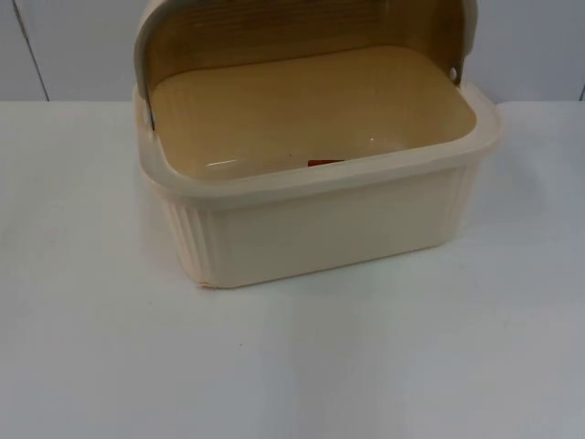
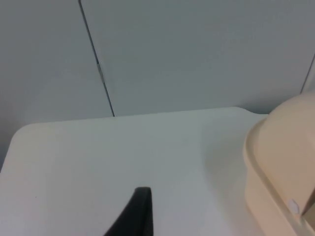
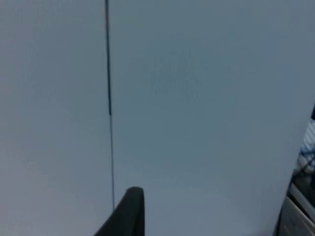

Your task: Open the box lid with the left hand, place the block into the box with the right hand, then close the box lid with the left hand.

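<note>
A white table (image 1: 101,347) spreads across the top view, its surface plain and evenly lit, with a soft shadow along the near side of what stands on it. At its far edge it meets a grey wall (image 1: 73,46) made of flat panels. A thin dark seam (image 1: 30,50) runs down that wall. In the left wrist view the table's rounded corner (image 2: 24,132) lies against the same wall, where another seam drops to the table edge. In the right wrist view there is what may be a shelf or frame (image 3: 300,196) beside the wall.
</note>
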Available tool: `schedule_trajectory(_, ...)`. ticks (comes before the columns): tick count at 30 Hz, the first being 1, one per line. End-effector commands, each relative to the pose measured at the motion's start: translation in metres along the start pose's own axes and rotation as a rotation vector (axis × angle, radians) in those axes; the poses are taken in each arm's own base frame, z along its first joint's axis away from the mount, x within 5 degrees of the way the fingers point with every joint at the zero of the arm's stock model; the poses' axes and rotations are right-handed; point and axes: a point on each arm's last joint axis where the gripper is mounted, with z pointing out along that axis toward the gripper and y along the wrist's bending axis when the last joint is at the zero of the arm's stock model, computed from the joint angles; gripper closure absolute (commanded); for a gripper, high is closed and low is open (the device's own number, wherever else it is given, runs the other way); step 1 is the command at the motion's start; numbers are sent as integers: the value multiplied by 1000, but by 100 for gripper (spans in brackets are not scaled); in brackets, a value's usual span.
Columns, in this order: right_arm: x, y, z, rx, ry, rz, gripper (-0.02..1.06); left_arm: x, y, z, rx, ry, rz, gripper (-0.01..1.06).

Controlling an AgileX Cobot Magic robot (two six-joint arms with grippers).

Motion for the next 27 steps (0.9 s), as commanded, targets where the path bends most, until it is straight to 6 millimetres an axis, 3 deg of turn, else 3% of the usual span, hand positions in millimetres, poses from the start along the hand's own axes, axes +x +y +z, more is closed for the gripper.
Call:
schedule_trajectory(1, 14, -2, 4, 16, 19, -27, 0, -1, 0, -1, 2, -19, -13, 4)
schedule_trajectory(5, 48, 3, 17, -4, 4, 8, 0, -1, 0, -1, 3, -23, -13, 4)
schedule_trajectory(8, 57, 4, 19, -7, 8, 34, 0, -1, 0, -1, 3, -25, -13, 4)
schedule_trajectory(12, 56, 4, 19, -8, -9, 55, 0, -2, 0, 0, 9, -30, -23, 4)
schedule_trajectory(17, 54, 4, 19, -10, -32, 59, 0, -10, 0, 16, 0, 64, -3, 4)
schedule_trajectory(24, 54, 4, 19, -10, -32, 59, 0, -68, -5, 49, 20, -29, 67, 4)
schedule_trajectory(27, 54, 4, 19, -10, -32, 59, 0, -98, -19, 71, 50, -75, 167, 4)
